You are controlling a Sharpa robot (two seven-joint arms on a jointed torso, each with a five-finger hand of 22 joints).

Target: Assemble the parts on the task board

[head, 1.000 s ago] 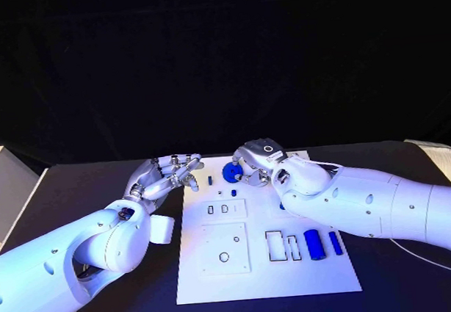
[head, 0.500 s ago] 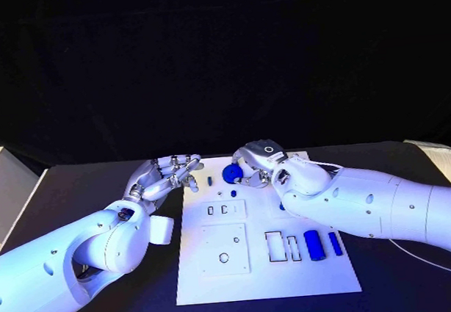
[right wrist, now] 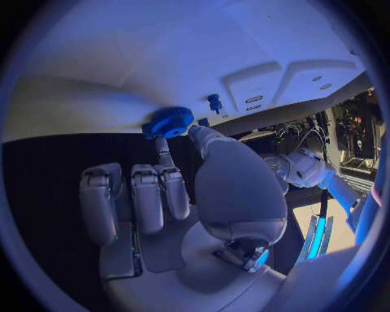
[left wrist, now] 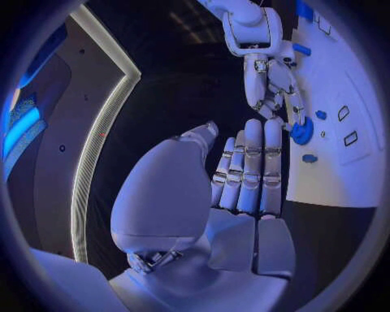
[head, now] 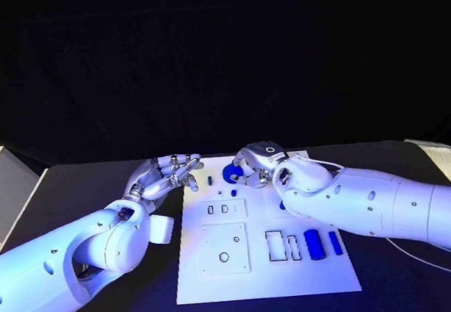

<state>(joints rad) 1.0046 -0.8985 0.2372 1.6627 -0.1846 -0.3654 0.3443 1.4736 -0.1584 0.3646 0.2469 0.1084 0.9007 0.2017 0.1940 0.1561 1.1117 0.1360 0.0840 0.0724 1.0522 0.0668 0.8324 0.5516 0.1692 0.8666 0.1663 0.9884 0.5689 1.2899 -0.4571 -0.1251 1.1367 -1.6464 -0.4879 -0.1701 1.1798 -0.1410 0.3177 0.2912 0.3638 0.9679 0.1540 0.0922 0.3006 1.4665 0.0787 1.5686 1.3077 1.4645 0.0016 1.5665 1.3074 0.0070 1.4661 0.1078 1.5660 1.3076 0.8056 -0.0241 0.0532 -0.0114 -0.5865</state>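
At the far end of the task board [head: 266, 270], a blue gear [head: 231, 173] is pinched by the right hand [head: 256, 162]. Just beside it, the left hand [head: 169, 174] is held off the board's edge, fingers [left wrist: 247, 170] part open, empty. Nearer, a blue cylinder [head: 314, 244] and white rectangular inserts [head: 283, 246] are seen on the board.

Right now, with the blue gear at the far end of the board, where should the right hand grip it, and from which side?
Probably by the toothed rim of the blue gear, thumb and a finger on opposite edges, coming from above. It appears to lie flat on the task board, so only the rim offers purchase. The right hand is already there, fingers at its edge; whether it holds it cannot be told.
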